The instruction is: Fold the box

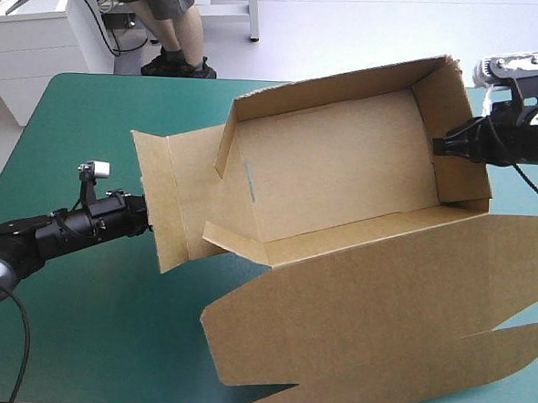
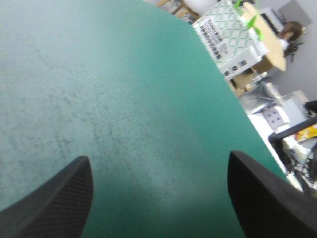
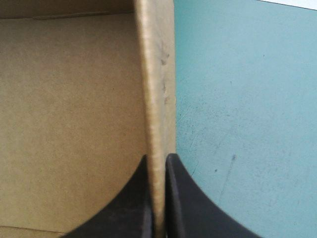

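Observation:
The brown box (image 1: 344, 170) stands as an open tray in the middle of the table, with its long walls raised. Its wide lid (image 1: 391, 300) lies flat toward the near right. At the left end a flap (image 1: 173, 196) sticks out, raised off the cover. My right gripper (image 1: 437, 145) is shut on the box's right end wall (image 3: 156, 74); the board runs upright between its fingers (image 3: 157, 156). My left gripper (image 1: 148, 214) sits above the table at the outer edge of the left flap. It is open (image 2: 158, 157), with only teal-green cover between its fingers.
The teal-green cover (image 1: 91, 118) stretches left of the box to the table's far-left corner. The lid reaches to the table's near edge and right edge. In the left wrist view the table's edge (image 2: 233, 94) runs ahead of the gripper.

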